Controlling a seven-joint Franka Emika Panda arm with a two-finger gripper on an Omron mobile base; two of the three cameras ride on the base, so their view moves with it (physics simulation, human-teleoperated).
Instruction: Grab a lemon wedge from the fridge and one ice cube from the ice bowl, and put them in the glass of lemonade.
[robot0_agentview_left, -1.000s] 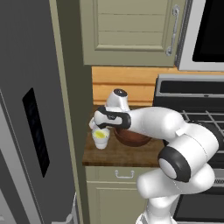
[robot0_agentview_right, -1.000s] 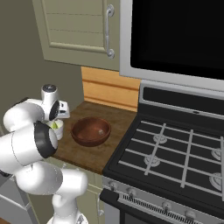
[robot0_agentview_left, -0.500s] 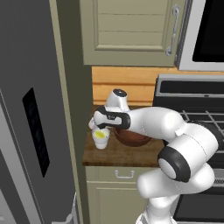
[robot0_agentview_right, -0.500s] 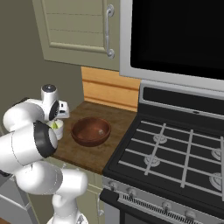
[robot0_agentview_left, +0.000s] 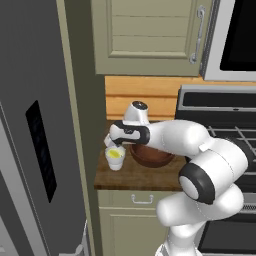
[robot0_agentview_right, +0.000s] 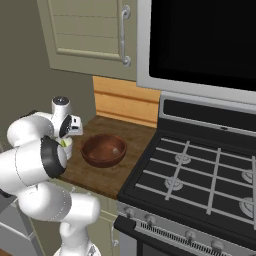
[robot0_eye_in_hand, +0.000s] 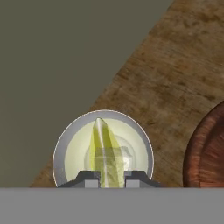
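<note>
Holding nothing between narrowly set fingertips (robot0_eye_in_hand: 89, 178), our gripper (robot0_eye_in_hand: 109, 178) hangs directly above the glass of lemonade (robot0_eye_in_hand: 103, 148); in the hand view the yellow sliver lies loose in the glass, pointing across the pale liquid, with what looks like an ice cube already resting under it in the drink, though we cannot be sure of that. We judge the step in hand to be the withdrawal of the empty gripper from the glass. To do it well, we should keep the hand centred over the rim, keep the fingers clear of the wedge inside the ring of the glass, and then lift straight up so nothing clips the rim and tips the small cup. From the left base view the glass (robot0_agentview_left: 115, 157) stands near the front left corner of the wooden counter (robot0_agentview_left: 145, 175), close to the edge, so any sideways nudge is a risk. Just beyond it, to its right, sits the ice bowl (robot0_agentview_left: 150, 156), apart from the glass. Farther left stands the grey fridge (robot0_agentview_left: 30, 150).
</note>
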